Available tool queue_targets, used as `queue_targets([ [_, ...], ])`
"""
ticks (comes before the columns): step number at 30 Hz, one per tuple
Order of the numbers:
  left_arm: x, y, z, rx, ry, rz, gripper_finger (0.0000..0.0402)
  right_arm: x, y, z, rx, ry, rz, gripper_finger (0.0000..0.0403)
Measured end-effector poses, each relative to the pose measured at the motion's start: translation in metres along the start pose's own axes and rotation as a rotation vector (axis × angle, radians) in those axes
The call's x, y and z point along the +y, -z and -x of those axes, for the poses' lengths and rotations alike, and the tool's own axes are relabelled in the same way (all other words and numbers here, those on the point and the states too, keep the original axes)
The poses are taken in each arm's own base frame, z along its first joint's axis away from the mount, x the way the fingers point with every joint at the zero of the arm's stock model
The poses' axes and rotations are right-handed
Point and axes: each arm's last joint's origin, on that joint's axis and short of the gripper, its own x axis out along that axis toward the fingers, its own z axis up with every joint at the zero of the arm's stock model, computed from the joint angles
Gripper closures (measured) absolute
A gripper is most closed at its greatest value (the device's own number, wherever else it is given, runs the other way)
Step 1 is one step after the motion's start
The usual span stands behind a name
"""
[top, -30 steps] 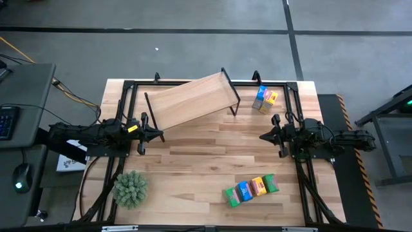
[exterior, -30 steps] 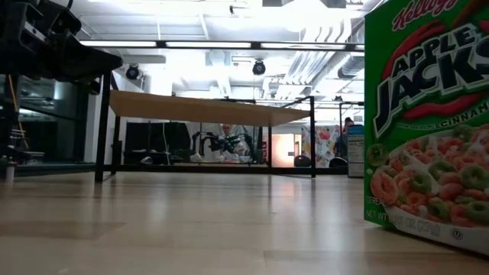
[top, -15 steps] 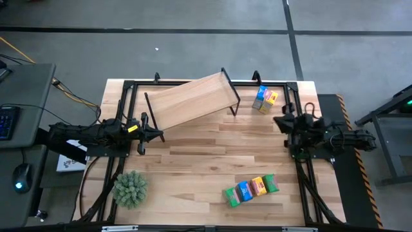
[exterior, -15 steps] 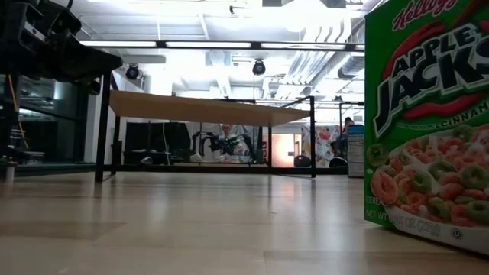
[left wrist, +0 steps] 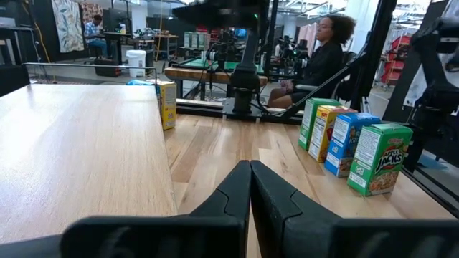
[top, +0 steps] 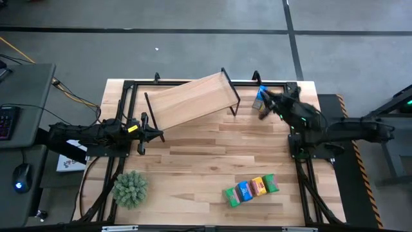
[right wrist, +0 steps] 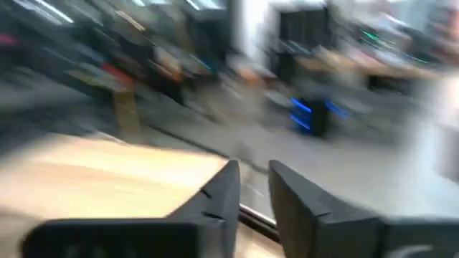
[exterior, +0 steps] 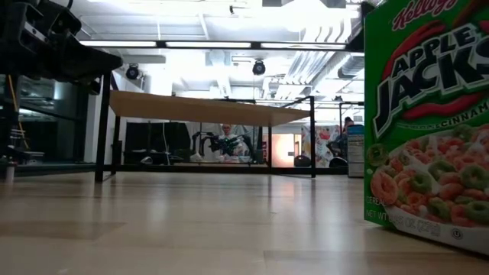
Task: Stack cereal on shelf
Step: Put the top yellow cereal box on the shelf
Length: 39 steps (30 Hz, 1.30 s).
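Observation:
The shelf (top: 192, 100), a sloped light-wood plank on black legs, stands at the table's far middle. Several cereal cartons stand in a row (top: 250, 188) near the near right edge; the green one (exterior: 428, 122) fills the low view's right. Two more cartons (top: 259, 96) stand at the far right corner. My right gripper (top: 267, 104) hovers blurred just beside and partly over them, fingers narrowly open (right wrist: 251, 175), nothing between them. My left gripper (top: 158, 135) is shut (left wrist: 250, 172), waiting by the shelf's near left leg.
A round spiky green plant (top: 131, 188) sits at the near left corner. Black frame rails (top: 302, 174) run along the table's left and right sides. Bare wood lies between the shelf and the near carton row. A person (left wrist: 323, 61) sits beyond the table.
My right gripper has swung from the table's right middle toward the far edge, turning to face the two cartons at the far right corner, and now partly covers them from above. It moves fast enough to blur. The cartons and the shelf have stayed put.

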Motion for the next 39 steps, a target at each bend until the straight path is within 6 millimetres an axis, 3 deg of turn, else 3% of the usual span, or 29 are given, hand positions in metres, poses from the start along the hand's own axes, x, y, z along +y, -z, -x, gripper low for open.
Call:
queue_targets([
  [6, 0.0, 0.0, 0.0, 0.0, 0.0, 0.0, 0.0398, -0.004, -0.018, -0.032, 0.337, 0.313, -0.009, 0.0213],
  [13, 0.0, 0.0, 0.0, 0.0, 0.0, 0.0, 0.0398, -0.017, -0.014, -0.049, 0.613, 0.576, -0.112, 0.0127],
  [20, 0.0, 0.0, 0.0, 0.0, 0.0, 0.0, 0.0398, -0.032, 0.011, -0.064, 0.746, 0.677, -0.203, 0.0117],
  [39, 0.0, 0.0, 0.0, 0.0, 0.0, 0.0, 0.0398, -0.053, 0.043, -0.079, 0.735, 0.697, -0.439, 0.0117],
])
